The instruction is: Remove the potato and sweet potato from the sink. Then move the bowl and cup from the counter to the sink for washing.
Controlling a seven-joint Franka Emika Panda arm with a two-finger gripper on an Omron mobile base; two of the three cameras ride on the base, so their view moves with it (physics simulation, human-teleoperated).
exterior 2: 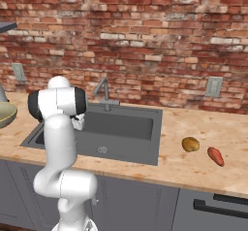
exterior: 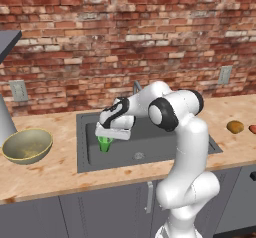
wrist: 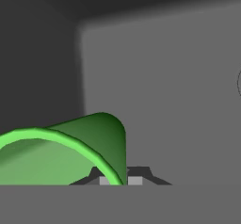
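Bright green and tapered, the cup [exterior: 105, 144] hangs from the pincer [exterior: 106, 138] at the left centre of the left base view, above the left part of the dark grey sink [exterior: 200, 149]; its narrow end points down and its wide mouth up, so its long axis runs near upright. The pincer is pinching the cup at its rim, its jaws pressed close together. In the hand view the cup [wrist: 75, 148] fills the lower left, its pale green rim curving across and its left part cut off by the frame edge; the fingertips show at the bottom centre, on either side of the rim. In the right base view the arm hides the cup and the pincer. The olive-yellow bowl [exterior: 27, 145] with a speckled inside sits at the left of the tabletop [exterior: 45, 174], well apart from the sink. At the right of the right base view, the golden-brown potato [exterior 2: 190, 144] lies near the orange-red sweet potato [exterior 2: 215, 156], whose long axis slants from upper left to lower right.
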